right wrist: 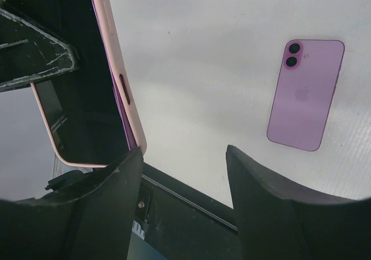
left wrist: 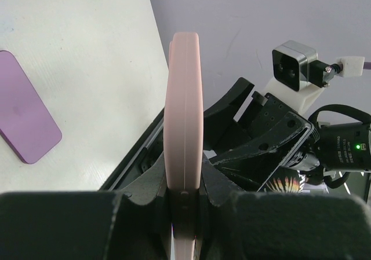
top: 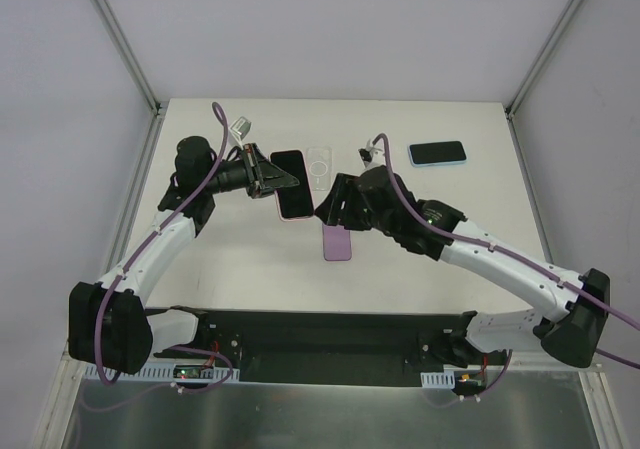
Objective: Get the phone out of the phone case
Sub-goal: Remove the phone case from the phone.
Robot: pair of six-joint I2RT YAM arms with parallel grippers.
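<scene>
Above table (top: 240, 259) middle, your left gripper (left wrist: 184, 197) clamps case (left wrist: 184, 115) by its front and back, phone (right wrist: 87, 121) inside, held up so right gripper (right wrist: 184, 156), jaws wide and empty, can likely pry corner.

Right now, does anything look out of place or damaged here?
Nothing looks damaged or spilled. The only thing off the table is the pink-cased phone, clamped front and back in the left gripper; the purple phone lies flat, face down.

Bright, even overhead light — soft shadows, close wrist-view foregrounds blurred.
</scene>
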